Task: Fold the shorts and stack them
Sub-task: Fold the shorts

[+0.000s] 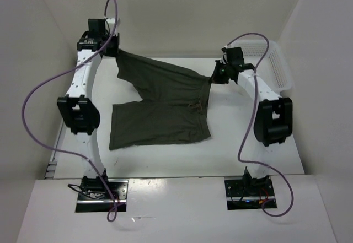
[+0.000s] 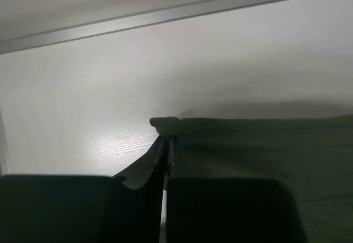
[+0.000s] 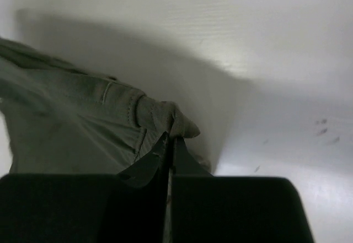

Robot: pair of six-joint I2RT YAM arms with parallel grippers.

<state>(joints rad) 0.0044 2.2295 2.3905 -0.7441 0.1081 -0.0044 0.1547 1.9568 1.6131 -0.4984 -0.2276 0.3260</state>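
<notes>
The left gripper [image 1: 115, 50] and right gripper [image 1: 214, 78] each pinch a corner of the shorts [image 1: 160, 113] thinly, so an uneven pull could slip one free.

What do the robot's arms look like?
The left arm and right arm are white tubes joined by chunky black blocks. A long purple cable loops beside each one. The left gripper and right gripper are black, with two flat fingers, and each arm stands on a metal plate.
</notes>
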